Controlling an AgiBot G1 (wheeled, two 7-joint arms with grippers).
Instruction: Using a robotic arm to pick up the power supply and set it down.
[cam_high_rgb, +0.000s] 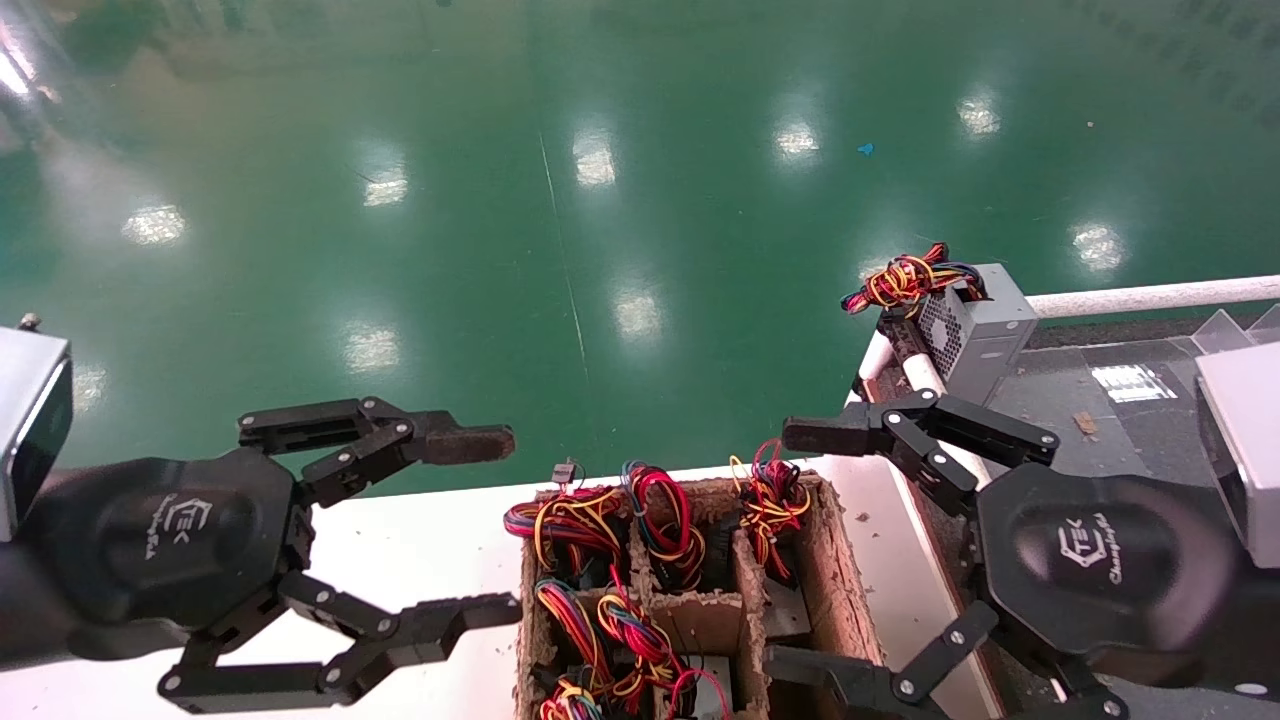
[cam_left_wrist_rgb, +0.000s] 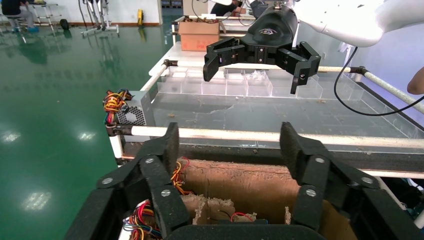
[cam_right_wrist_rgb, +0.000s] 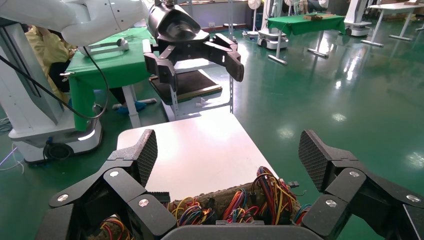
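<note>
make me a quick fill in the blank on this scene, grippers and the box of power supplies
1. Both the left gripper and the right gripper have their jaws ____.
2. The wire-bundled units sit between dividers in a ____ box.
3. The grey unit by the white rail has a perforated vent face and lies to the robot's ____.
4. The floor is coloured ____.

Missing words: open; cardboard; right; green

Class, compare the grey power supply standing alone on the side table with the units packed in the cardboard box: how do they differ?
The lone power supply stands fully exposed on the dark side table; the boxed units sit sunk between cardboard dividers, mostly hidden. Its perforated face shows; theirs don't. Both carry red, yellow and black wire bundles.
</note>
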